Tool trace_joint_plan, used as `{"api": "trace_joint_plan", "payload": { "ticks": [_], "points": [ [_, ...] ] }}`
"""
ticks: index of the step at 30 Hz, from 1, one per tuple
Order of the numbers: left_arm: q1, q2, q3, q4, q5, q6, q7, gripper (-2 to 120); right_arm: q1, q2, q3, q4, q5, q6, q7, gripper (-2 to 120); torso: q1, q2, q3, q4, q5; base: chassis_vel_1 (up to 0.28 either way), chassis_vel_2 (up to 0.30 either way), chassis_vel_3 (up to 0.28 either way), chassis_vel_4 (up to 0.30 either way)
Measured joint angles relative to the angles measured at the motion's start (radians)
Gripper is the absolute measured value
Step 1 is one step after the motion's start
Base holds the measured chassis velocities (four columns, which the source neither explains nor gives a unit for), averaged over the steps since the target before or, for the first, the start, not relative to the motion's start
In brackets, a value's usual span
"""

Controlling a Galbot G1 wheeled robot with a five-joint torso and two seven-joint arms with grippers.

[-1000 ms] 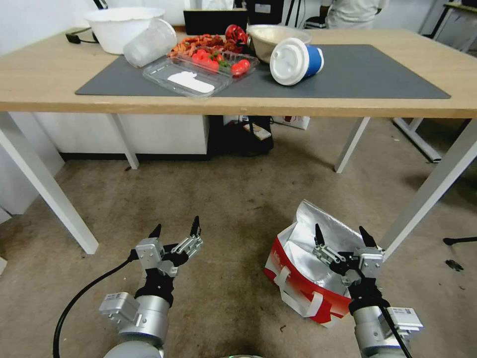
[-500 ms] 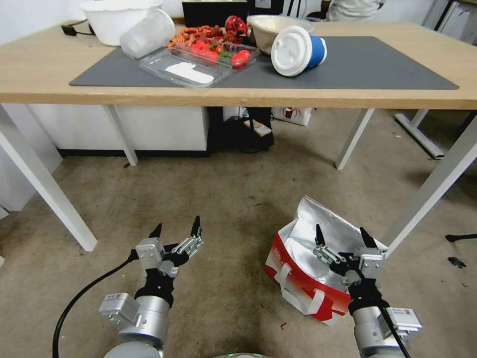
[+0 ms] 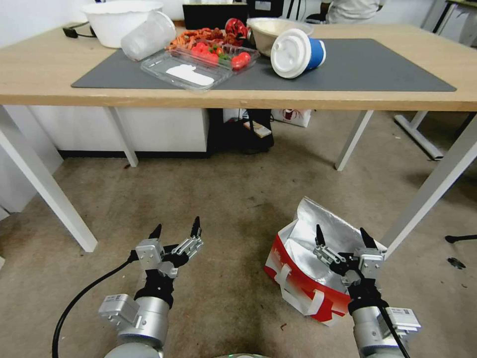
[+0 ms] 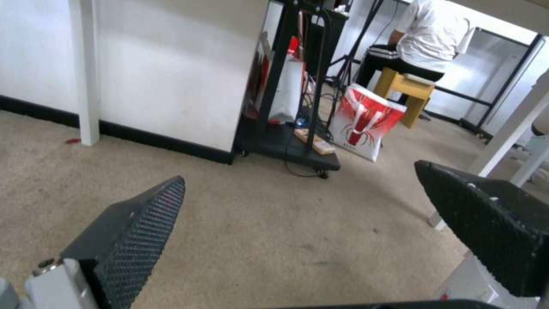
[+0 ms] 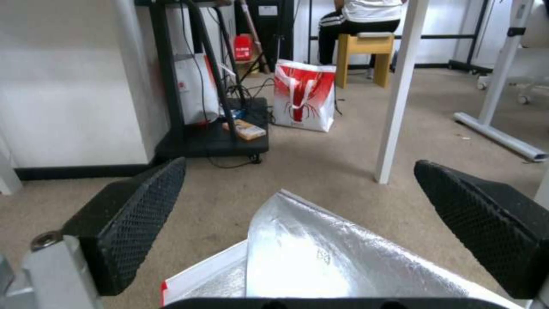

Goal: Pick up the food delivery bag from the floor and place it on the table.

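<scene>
Below the light-wood table (image 3: 44, 79), the food delivery bag (image 3: 303, 278) sits open on the carpet beside a white table leg. Right gripper (image 3: 343, 236) hovers above its foil lining, jaws spread; left gripper (image 3: 175, 228), also spread, hangs over bare carpet.

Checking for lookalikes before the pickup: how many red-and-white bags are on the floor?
2. The food delivery bag lies open under the right claw. A red-and-white carrier bag stands beyond the table. More may be hidden.

Head cam tilted down since 1 s ago, slight tilt back up since; table (image 3: 44, 74) shifted in frame accordingly.
</scene>
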Motion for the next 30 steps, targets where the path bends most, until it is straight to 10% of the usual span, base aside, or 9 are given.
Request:
{"api": "trace_joint_plan", "payload": {
  "ticks": [30],
  "points": [
    [-0.007,0.011,-0.041,0.048,0.047,-0.133,0.135,100,0.036,-0.121,0.046,-0.017,0.040,0.032,-0.034,100,0.001,0.004,0.000,0.0001,0.0000,0.000,0.000,0.000,0.000]
  ]
}}
